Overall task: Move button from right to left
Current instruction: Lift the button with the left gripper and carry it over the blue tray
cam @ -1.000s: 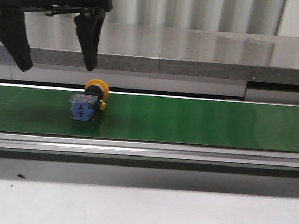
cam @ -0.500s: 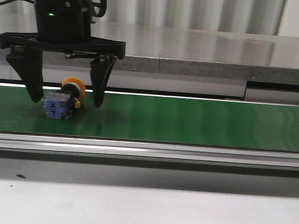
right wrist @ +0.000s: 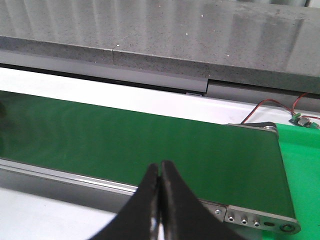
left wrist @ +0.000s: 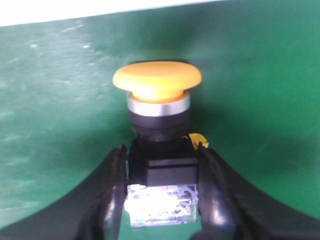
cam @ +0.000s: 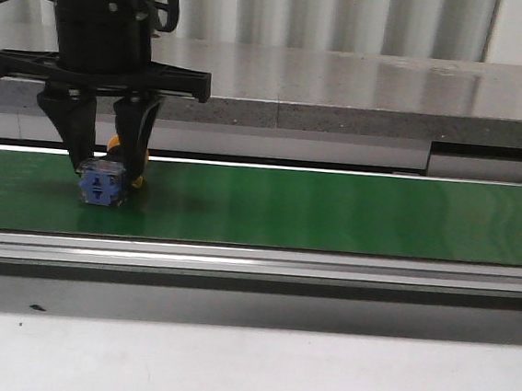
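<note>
The button (cam: 104, 184) lies on its side on the green belt (cam: 333, 212) near the left, its blue block facing the camera. My left gripper (cam: 109, 164) reaches down over it with both fingers pressed against its sides. The left wrist view gives the yellow cap (left wrist: 157, 79), black collar and clear block (left wrist: 161, 204) held between my black fingers (left wrist: 114, 192). My right gripper (right wrist: 160, 167) is shut with nothing in it, held nearly level in front of the belt, well above the table; it is out of the front view.
A grey stone ledge (cam: 364, 90) runs behind the belt, an aluminium rail (cam: 263, 265) in front of it, then a white table (cam: 253, 370). The belt's right end (right wrist: 272, 150) meets a green surface with red wires (right wrist: 280, 107).
The button rode the belt leftward. My left gripper came down over it with its fingers wide apart, then closed them on the button's sides.
</note>
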Tool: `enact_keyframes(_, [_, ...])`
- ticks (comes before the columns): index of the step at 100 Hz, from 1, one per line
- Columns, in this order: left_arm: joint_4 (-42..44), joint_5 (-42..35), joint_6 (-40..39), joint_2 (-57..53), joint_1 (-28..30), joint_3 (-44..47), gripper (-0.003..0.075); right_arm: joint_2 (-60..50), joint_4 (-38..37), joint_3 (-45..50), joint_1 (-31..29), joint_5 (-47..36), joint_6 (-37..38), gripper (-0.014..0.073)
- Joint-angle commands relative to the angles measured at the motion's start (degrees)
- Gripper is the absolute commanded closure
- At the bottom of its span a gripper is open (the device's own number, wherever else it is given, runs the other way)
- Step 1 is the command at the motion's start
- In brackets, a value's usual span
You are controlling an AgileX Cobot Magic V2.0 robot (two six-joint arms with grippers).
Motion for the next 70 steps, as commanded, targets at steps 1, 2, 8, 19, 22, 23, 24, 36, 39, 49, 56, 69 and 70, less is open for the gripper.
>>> enact_keyframes(1, [-0.2, 2.22, -0.57, -4.46, 0.22, -2.28, 0.0668, 0.46, -0.08, -1.6, 0.02, -4.57, -0.59, 0.0662])
enact_keyframes(2, [-0.22, 2.22, -0.57, -4.48, 0.23, -2.28, 0.0668, 0.46, -0.08, -1.6, 0.02, -4.57, -0.59, 0.0662])
enact_keyframes(8, [-0.22, 2.22, -0.57, -5.51, 1.1, -2.54, 0.0668, 0.46, -0.08, -1.6, 0.02, -4.57, -0.59, 0.0662])
enact_keyframes(19, [-0.22, 2.22, 0.98, -7.29, 3.95, -2.54, 0.0668, 0.46, -0.08, -1.6, 0.02, -4.57, -0.59, 0.0662])
enact_keyframes(22, [-0.22, 2.22, 1.97, -7.94, 4.74, -2.54, 0.0668, 0.46, -0.08, -1.6, 0.02, -4.57, -0.59, 0.0662])
enact_keyframes(23, [-0.22, 2.22, 2.09, -8.04, 4.97, -2.54, 0.0668, 0.46, -0.08, -1.6, 0.02, -4.57, -0.59, 0.0662])
enact_keyframes(24, [-0.22, 2.22, 2.2, -8.21, 5.44, -2.54, 0.0668, 0.46, -0.08, -1.6, 0.02, -4.57, -0.59, 0.0662])
enact_keyframes(36, [-0.43, 2.22, 6.73, -10.08, 9.94, -2.54, 0.0668, 0.46, -0.08, -1.6, 0.02, -4.57, -0.59, 0.0662])
enact_keyframes(39, [-0.43, 2.22, 7.91, -10.46, 11.1, -2.54, 0.0668, 0.46, -0.08, -1.6, 0.02, -4.57, -0.59, 0.0662])
enact_keyframes(49, [-0.43, 2.22, 11.2, -11.55, 15.51, -2.54, 0.0668, 0.46, -0.08, -1.6, 0.02, -4.57, -0.59, 0.0662])
enact_keyframes(56, [-0.43, 2.22, 14.14, -11.79, 18.77, -2.54, 0.0668, 0.46, -0.08, -1.6, 0.02, -4.57, -0.59, 0.0662])
enact_keyframes(69, [-0.43, 2.22, 20.31, -11.9, 24.4, -2.54, 0.0668, 0.46, -0.08, -1.6, 0.02, -4.57, -0.59, 0.0662])
enact_keyframes(70, [-0.43, 2.22, 20.61, -11.9, 24.68, -2.54, 0.0668, 0.46, -0.08, -1.6, 0.02, -4.57, -0.59, 0.0662])
